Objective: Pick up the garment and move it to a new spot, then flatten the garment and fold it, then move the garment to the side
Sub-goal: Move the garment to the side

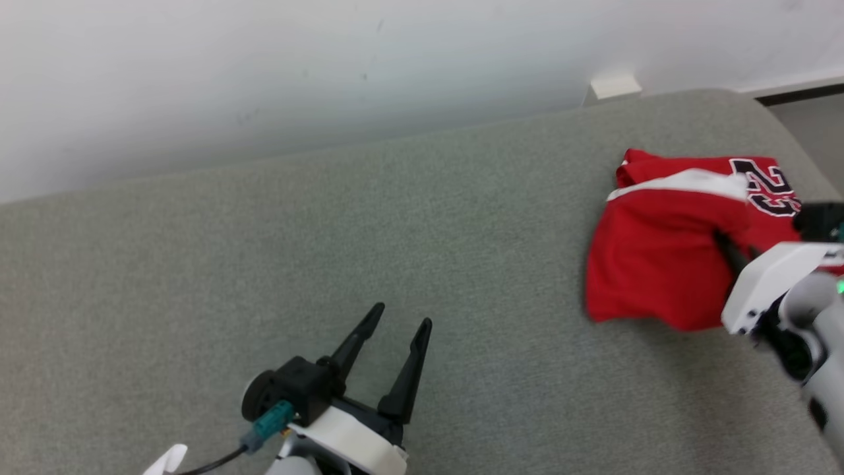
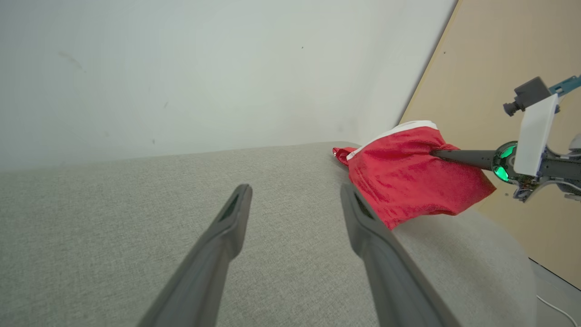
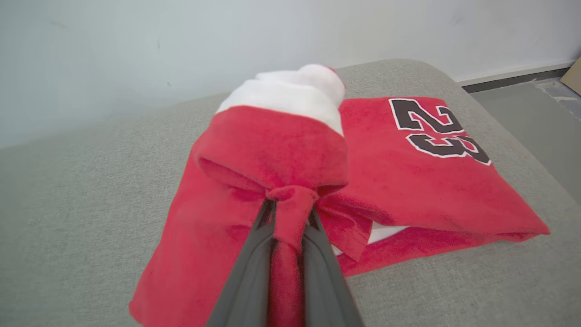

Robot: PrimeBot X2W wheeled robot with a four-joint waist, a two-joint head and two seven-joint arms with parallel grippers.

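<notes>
Left tool [image 1: 402, 315] released, fingers spread above bare cushion, well apart from cloth, likely kept free for flattening | grey fabric cushion [image 1: 330, 264] carrying everything | red number-23 jersey [image 1: 653, 264] at right end, part raised, rest lying | right tool [image 3: 290, 213] clenched on bunched red fold, probably for carrying.

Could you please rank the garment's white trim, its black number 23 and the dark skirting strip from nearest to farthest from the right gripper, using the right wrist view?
From the right gripper, shut on a fold of the red garment:
1. The white trim, just ahead, above the pinched fold.
2. The black number 23, farther right, on the flat part.
3. The dark skirting strip, farthest, at the wall's foot, upper right.
</notes>
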